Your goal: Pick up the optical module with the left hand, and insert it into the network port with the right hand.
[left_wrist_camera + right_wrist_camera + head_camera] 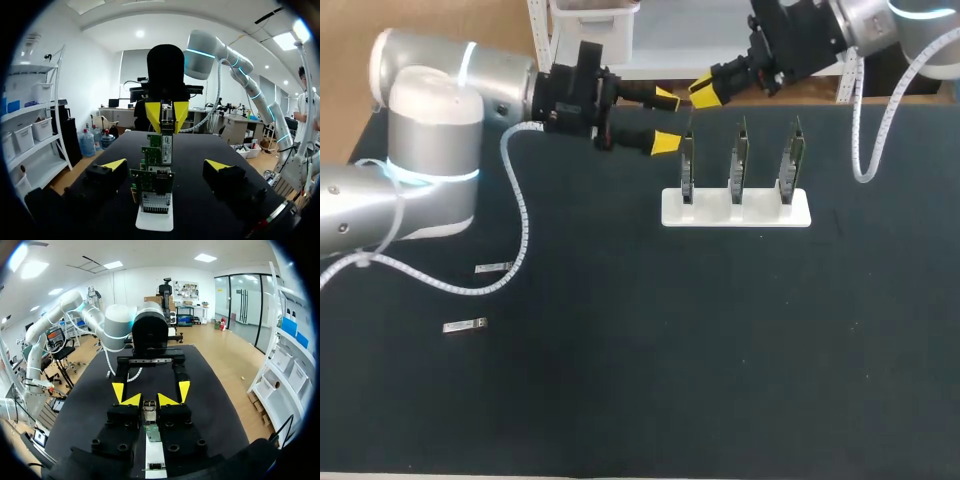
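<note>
Since the right pincer [149, 401] is clamped on the optical module [149, 409], held between its tips just over the end network card [687, 168], while the left pincer [665, 120] sits wide open alongside, I'd say we're at insertion: next up is lining it up with the port [154, 202].

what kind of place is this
Probably a robotics test bench: a left arm and right arm over a black table, a white stand holding three upright network cards, and two loose optical modules lying on it.
</note>
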You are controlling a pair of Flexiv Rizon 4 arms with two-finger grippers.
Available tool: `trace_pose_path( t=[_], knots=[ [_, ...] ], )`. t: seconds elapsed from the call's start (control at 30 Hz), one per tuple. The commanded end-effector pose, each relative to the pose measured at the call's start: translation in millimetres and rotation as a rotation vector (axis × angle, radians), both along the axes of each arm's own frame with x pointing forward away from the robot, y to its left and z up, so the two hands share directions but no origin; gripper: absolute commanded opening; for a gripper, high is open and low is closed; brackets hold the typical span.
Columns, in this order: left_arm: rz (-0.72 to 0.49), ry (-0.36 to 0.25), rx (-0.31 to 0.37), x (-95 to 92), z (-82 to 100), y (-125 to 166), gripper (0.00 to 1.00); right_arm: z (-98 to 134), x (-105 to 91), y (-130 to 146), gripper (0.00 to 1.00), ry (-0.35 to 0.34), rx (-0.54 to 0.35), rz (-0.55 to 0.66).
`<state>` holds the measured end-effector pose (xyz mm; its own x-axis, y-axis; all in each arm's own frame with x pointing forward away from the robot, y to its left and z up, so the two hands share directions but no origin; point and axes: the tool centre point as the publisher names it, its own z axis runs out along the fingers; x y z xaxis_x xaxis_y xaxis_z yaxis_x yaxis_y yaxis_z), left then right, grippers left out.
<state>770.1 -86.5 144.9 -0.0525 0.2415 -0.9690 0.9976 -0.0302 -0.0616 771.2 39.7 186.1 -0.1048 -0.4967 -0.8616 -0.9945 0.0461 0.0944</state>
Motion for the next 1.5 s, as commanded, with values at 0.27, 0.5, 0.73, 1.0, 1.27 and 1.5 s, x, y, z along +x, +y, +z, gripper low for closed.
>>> trace_pose_path(
  t=[0.27,0.5,0.73,1.0,1.27,1.5],
  knots=[
    [0.0,0.032,0.141,1.0,-13.9,8.6,1.0,2.5,-4.3,-3.6,0.0,-0.012,0.008,-0.01],
    [-0.018,0.027,0.224,3.9,-24.4,9.5,1.0,3.8,-4.3,-4.2,0.0,-0.015,0.018,-0.015],
    [-0.022,0.022,0.276,4.5,-30.8,14.4,1.0,2.9,-5.5,-5.4,0.0,-0.012,0.02,-0.022],
    [-0.029,0.027,0.316,5.1,-36.6,18.6,1.0,2.4,-5.5,-5.9,0.0,-0.011,0.018,-0.022],
    [-0.045,0.03,0.342,4.8,-40.3,17.6,1.0,2.1,-5.4,-5.6,0.0,-0.01,0.017,-0.019],
    [-0.057,0.035,0.358,3.8,-43.9,17.6,1.0,1.2,-5.7,-5.4,0.0,-0.007,0.017,-0.018]
  ],
)
